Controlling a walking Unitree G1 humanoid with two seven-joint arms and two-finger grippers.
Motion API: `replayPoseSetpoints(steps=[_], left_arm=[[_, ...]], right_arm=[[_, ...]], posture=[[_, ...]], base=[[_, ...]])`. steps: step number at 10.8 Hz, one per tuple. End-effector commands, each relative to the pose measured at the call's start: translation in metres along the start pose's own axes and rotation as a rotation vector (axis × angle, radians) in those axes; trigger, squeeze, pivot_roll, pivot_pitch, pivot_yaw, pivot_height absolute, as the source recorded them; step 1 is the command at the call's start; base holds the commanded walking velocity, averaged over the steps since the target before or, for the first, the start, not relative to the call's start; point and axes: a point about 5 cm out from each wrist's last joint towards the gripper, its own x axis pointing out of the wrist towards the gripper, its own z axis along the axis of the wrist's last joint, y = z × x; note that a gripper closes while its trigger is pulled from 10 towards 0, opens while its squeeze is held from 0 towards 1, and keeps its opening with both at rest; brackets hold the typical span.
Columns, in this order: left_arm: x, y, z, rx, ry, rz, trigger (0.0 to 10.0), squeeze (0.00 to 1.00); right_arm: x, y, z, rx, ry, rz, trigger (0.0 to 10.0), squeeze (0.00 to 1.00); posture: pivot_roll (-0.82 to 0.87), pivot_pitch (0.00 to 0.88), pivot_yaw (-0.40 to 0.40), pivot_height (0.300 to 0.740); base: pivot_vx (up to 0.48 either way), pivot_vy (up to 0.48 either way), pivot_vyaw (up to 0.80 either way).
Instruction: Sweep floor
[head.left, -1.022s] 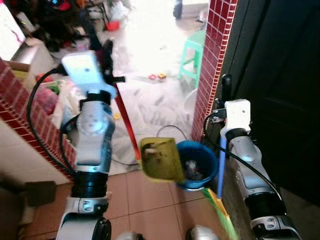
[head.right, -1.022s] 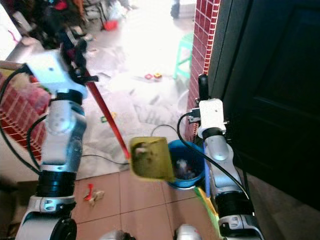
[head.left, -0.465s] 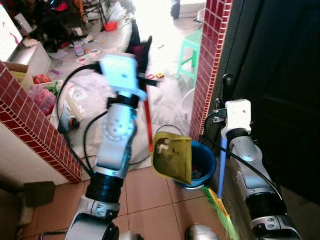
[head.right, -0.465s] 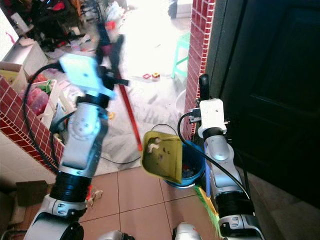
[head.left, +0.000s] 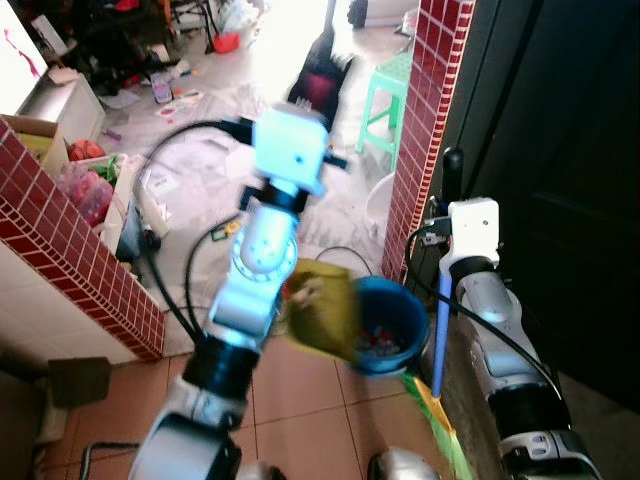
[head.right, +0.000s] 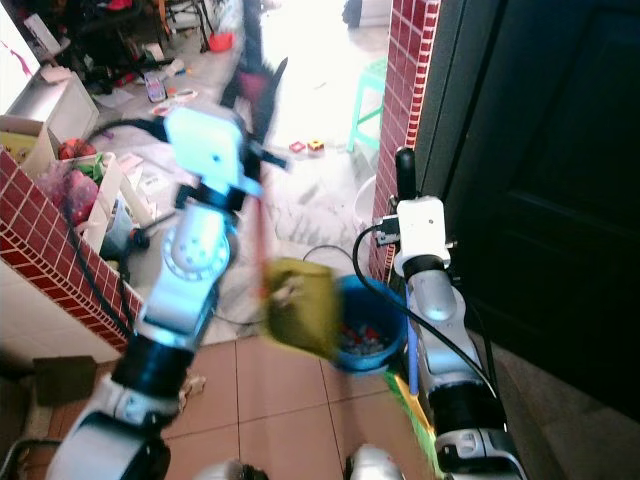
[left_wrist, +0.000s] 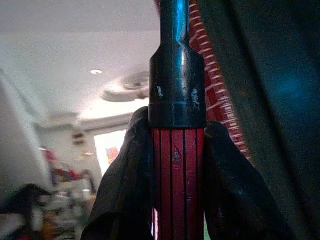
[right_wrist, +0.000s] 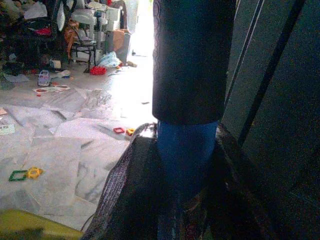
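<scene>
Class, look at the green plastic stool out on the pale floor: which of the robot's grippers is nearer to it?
Left. The left gripper, clamped on the red dustpan handle, is raised nearer the green stool, though still well short of it. The right gripper, holding the blue broom handle, sits in front of the brick pillar.

Daylight enters from the far doorway (head.left: 300, 20); the floor (head.right: 300, 60) there is blown out to white glare. Foreground tiles (head.left: 300, 400) are evenly lit, warm tone. The dark door (head.left: 560, 150) stays nearly black, no detail. Left arm (head.left: 265, 260) and yellow dustpan (head.left: 320, 310) are smeared by motion blur in both eye views; right arm (head.left: 490, 290) is sharp. Left wrist view: dim, backlit, a ceiling lamp (left_wrist: 96, 72) glowing, the close red handle (left_wrist: 177, 175) soft. Right wrist view: near blue handle (right_wrist: 185, 160) out of focus and shaded, bright room behind, slight haze.
</scene>
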Motion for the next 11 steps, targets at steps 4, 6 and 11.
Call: replayPoseSetpoints(steps=[4,6,11], left_arm=[[0.008,-0.023,0.023,-0.01,-0.174,-0.066,10.0,0.0],[0.006,-0.04,0.031,-0.035,-0.232,-0.163,10.0,0.0],[-0.014,-0.087,0.034,-0.117,-0.262,-0.532,10.0,0.0]], right_arm=[[0.004,0.001,0.016,-0.01,-0.072,0.003,10.0,0.0],[0.004,0.004,0.015,-0.009,-0.072,0.006,10.0,0.0],[0.005,0.006,0.016,-0.011,-0.085,0.007,10.0,0.0]], posture=[[-0.18,0.0,0.092,0.74],[-0.18,0.0,0.094,0.74],[-0.17,0.0,0.1,0.74]], base=[[0.0,0.0,0.0],[0.0,0.0,0.0],[0.0,0.0,0.0]])
